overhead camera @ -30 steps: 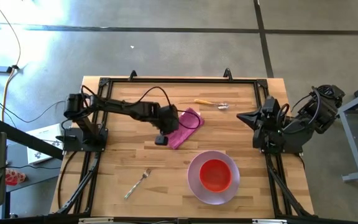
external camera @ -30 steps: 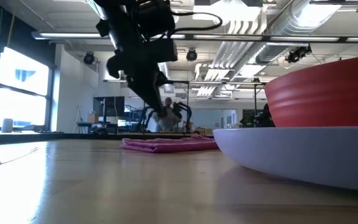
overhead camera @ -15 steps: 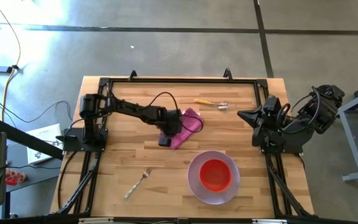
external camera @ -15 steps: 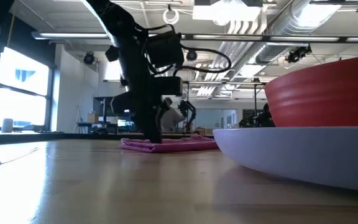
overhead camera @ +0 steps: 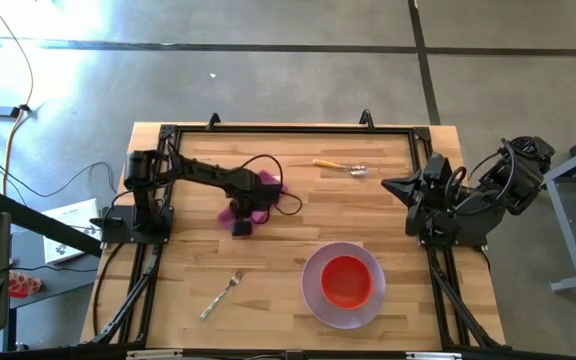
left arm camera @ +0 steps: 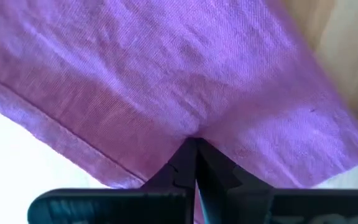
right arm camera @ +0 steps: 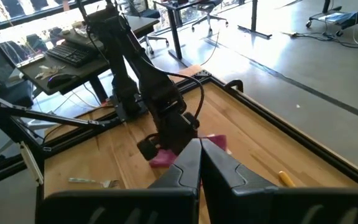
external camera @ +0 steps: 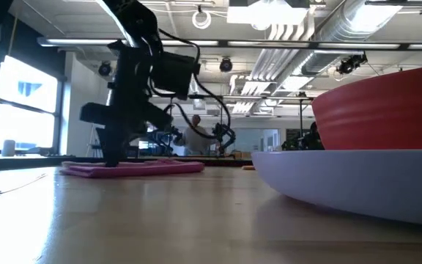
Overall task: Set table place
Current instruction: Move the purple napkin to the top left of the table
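Note:
The magenta napkin (overhead camera: 269,181) lies flat on the table (overhead camera: 298,240), left of its middle, mostly hidden under my left arm; it also shows in the low view (external camera: 134,168). My left gripper (overhead camera: 240,222) is shut and pressed on it. The lavender plate (overhead camera: 313,295) sits near the front right, with the red bowl (overhead camera: 346,281) standing in it. The silver fork (overhead camera: 221,295) lies at the front left. The yellow-handled spoon (overhead camera: 340,166) lies at the far middle. My right gripper (overhead camera: 393,187) is shut and empty at the table's right edge. My left gripper presses on the napkin with its two shut fingertips (left arm camera: 185,163), coming from above and pointing down, at the cloth (left arm camera: 191,121) a little in from a hemmed edge (left arm camera: 61,134). One layer or several, I cannot tell. The napkin lies on the table (external camera: 160,167).
The black rail frame (overhead camera: 288,130) runs round the table top. Bare wood lies between the napkin and the plate and along the front left around the fork. A person and office furniture show in the room beyond the table.
My left gripper has gone down onto the napkin's near end and then toward the table's left edge. The napkin has slid with it along the table to the left, staying flat.

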`<action>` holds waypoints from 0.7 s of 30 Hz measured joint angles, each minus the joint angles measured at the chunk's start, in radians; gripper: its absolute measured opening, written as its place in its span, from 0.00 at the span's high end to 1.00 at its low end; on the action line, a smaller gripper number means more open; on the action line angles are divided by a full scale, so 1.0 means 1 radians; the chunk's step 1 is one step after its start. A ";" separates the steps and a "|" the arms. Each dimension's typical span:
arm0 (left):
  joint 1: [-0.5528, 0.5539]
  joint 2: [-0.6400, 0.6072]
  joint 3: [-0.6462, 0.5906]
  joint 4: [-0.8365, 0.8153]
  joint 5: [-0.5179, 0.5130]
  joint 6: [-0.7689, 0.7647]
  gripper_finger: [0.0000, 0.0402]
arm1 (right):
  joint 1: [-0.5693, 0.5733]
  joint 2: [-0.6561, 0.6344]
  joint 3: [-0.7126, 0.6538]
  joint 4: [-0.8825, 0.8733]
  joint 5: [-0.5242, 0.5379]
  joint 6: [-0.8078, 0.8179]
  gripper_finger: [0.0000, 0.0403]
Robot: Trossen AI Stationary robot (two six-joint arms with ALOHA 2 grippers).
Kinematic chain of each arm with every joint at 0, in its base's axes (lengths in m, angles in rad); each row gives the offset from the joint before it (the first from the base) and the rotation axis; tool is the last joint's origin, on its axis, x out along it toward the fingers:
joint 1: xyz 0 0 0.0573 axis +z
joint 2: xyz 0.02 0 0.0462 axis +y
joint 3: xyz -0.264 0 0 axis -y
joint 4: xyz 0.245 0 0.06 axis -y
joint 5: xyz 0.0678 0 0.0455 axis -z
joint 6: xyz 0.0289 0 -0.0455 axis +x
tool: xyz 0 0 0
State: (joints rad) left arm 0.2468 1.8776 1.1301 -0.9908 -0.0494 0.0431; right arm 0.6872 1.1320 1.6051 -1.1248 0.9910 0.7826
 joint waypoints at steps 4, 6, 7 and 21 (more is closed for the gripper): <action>-0.014 -0.105 -0.001 0.051 -0.013 -0.029 1.00 | 0.000 0.000 0.000 0.000 -0.013 -0.005 1.00; -0.012 -0.172 0.000 0.116 -0.024 -0.044 1.00 | 0.000 0.000 0.000 0.000 -0.015 -0.006 1.00; -0.012 -0.197 0.000 0.154 -0.040 -0.048 1.00 | 0.000 0.000 0.000 -0.001 -0.015 -0.006 1.00; 0.229 -0.113 0.002 0.343 0.113 0.122 1.00 | 0.000 0.000 0.000 -0.002 -0.014 -0.034 1.00</action>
State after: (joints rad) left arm 0.4755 1.7648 1.1320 -0.6474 0.0637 0.1651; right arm 0.6868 1.1320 1.6051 -1.1273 0.9768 0.7486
